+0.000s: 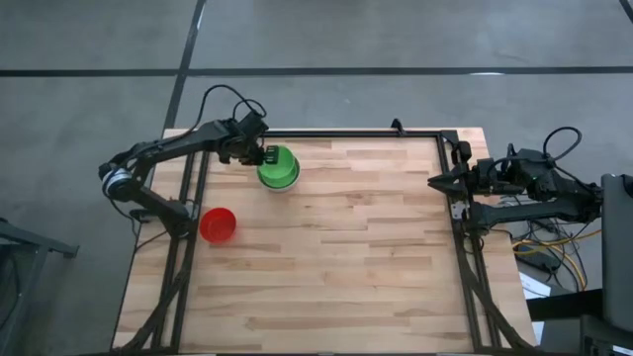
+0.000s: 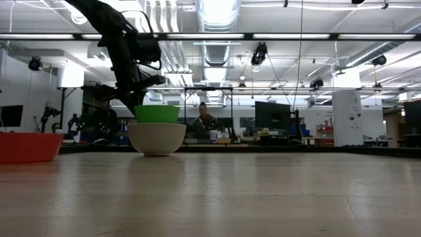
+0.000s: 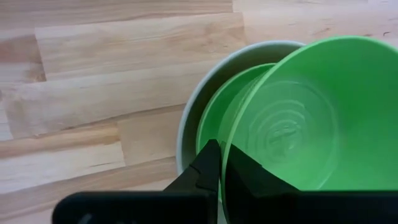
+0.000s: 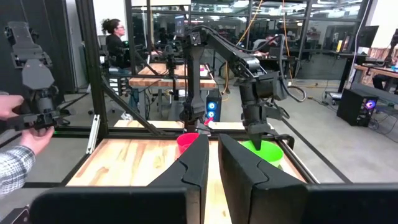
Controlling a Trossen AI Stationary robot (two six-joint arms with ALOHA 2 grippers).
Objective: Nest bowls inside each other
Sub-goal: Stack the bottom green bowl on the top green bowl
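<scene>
**Two dark, cabled arms**

Both arms are black and slim-jointed. The left arm (image 1: pixel 173 146) has a silvery joint near its base and a looping black cable. The right arm (image 1: pixel 534 183) carries curled black cables; its fingers (image 4: pixel 193 165) are flat, matte wedges.

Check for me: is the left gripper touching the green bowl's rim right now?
Touching. The left wrist view shows the left gripper pinching the green bowl rim between its fingers.

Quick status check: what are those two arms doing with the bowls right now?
Left gripper pinching green bowl rim, in the white bowl. Right gripper idle at table edge. Red bowl waiting, nothing blocking.
</scene>
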